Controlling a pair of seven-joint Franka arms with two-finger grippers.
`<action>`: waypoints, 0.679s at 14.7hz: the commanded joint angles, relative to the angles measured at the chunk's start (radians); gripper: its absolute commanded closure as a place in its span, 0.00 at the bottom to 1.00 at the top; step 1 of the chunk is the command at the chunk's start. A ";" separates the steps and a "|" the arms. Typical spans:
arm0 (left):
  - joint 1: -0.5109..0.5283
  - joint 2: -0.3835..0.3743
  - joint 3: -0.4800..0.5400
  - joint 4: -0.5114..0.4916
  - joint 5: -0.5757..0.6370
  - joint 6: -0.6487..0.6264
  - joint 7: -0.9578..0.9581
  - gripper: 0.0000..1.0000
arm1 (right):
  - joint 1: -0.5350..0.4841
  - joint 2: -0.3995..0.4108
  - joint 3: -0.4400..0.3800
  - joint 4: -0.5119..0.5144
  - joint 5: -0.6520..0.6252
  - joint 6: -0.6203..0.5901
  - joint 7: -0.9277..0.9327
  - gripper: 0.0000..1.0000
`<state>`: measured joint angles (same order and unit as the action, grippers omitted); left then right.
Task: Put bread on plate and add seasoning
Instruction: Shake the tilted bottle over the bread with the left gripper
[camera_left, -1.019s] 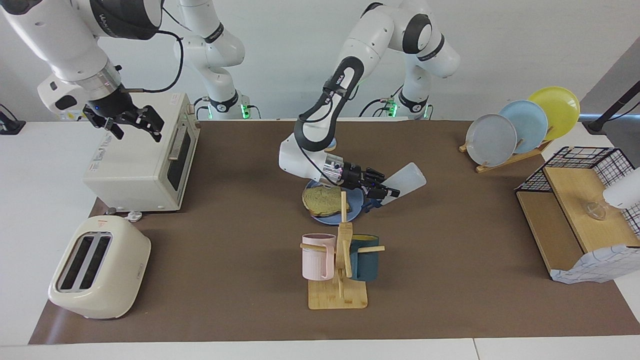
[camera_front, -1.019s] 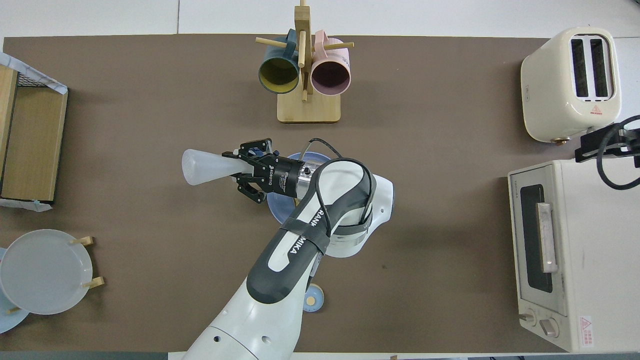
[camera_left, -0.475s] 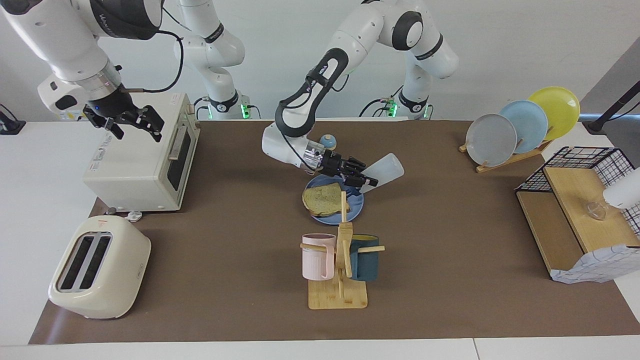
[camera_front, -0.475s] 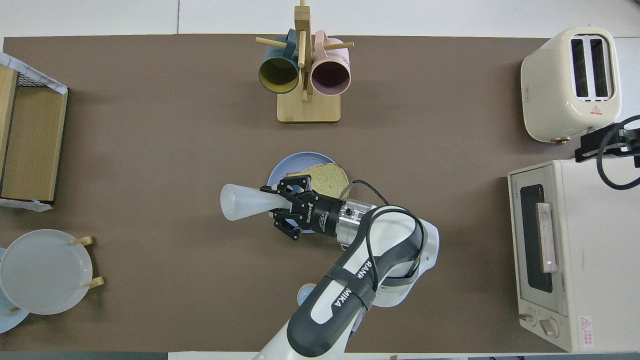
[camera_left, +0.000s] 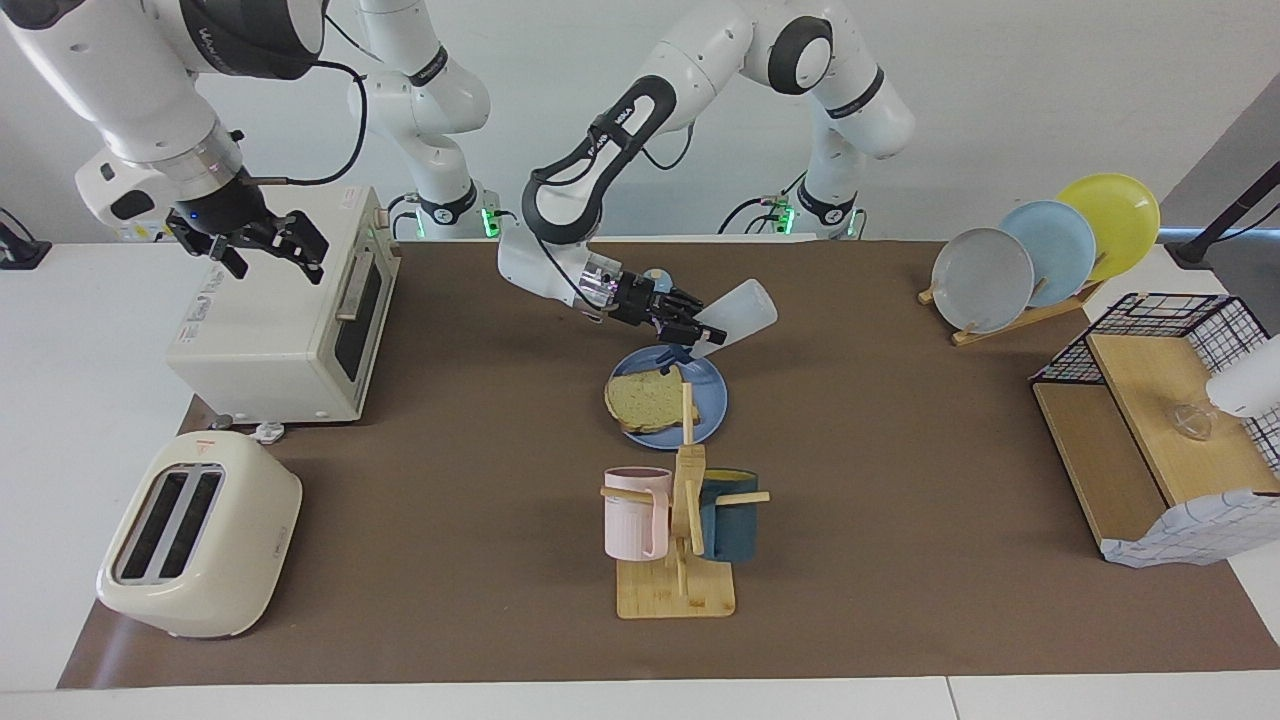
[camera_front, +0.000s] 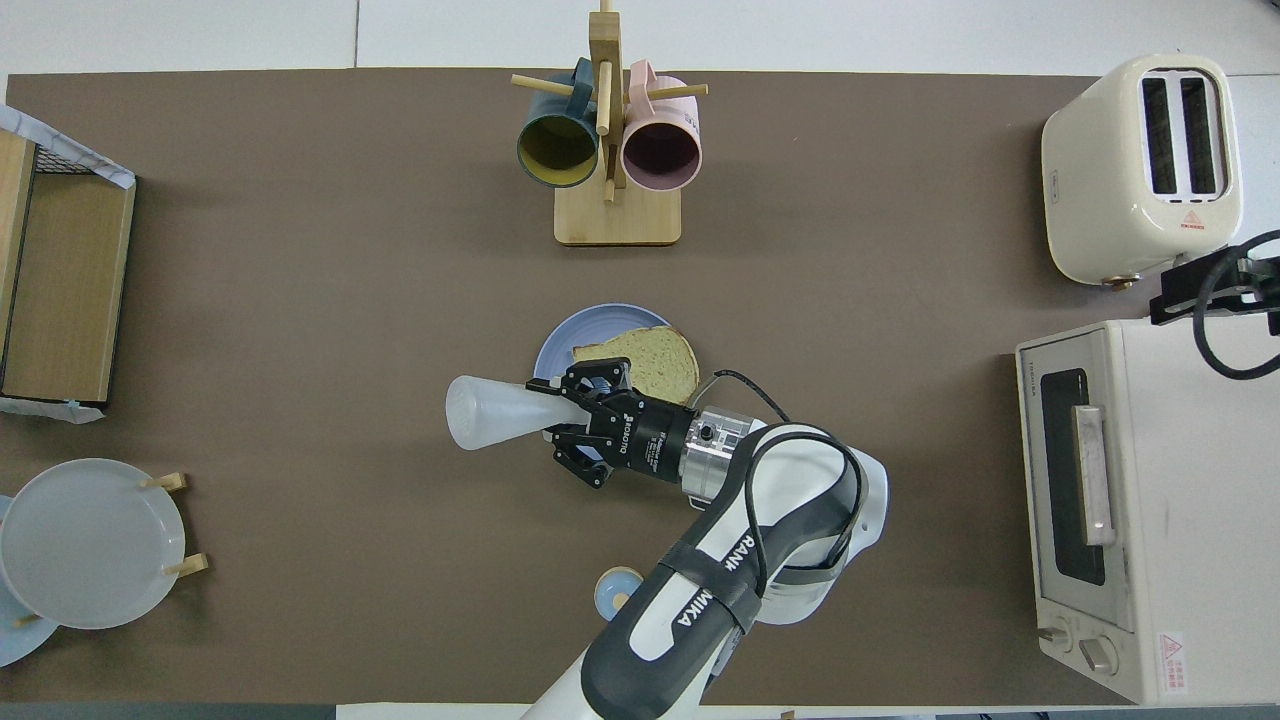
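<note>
Overhead view: left gripper (camera_front: 570, 418) clamped on the seasoning (camera_front: 495, 411).
Bottle axis: tilted, cap hidden at the fingers, over the plate (camera_left: 712, 392) rim nearest the robots.
Bread (camera_left: 645, 399): on plate, just past the cap.
Right gripper (camera_left: 262, 243): apart, waiting over the oven (camera_left: 270, 330).

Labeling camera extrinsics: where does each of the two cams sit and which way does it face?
Facing view: high across the table, looking at the robots; both arms show, right gripper open over the toaster oven.
Overhead view: high above the robots' end, looking steeply down; the left arm enters from the bottom.
Shared: left gripper shut on the tilted seasoning bottle over the plate with bread, the mug rack.
</note>
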<state>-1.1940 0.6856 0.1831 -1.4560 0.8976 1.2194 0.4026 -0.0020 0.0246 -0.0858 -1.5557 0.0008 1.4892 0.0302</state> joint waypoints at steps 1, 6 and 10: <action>0.033 0.017 0.006 0.025 -0.006 0.008 -0.001 1.00 | -0.006 -0.018 0.001 -0.020 0.019 0.000 -0.016 0.00; 0.129 0.032 0.019 0.025 0.035 0.078 -0.007 1.00 | -0.006 -0.018 0.001 -0.020 0.019 0.000 -0.016 0.00; 0.186 0.035 0.019 0.025 0.066 0.120 -0.007 1.00 | -0.006 -0.018 0.001 -0.020 0.019 -0.001 -0.016 0.00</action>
<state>-1.0212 0.7029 0.2017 -1.4560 0.9435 1.3259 0.4025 -0.0020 0.0245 -0.0859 -1.5557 0.0008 1.4892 0.0302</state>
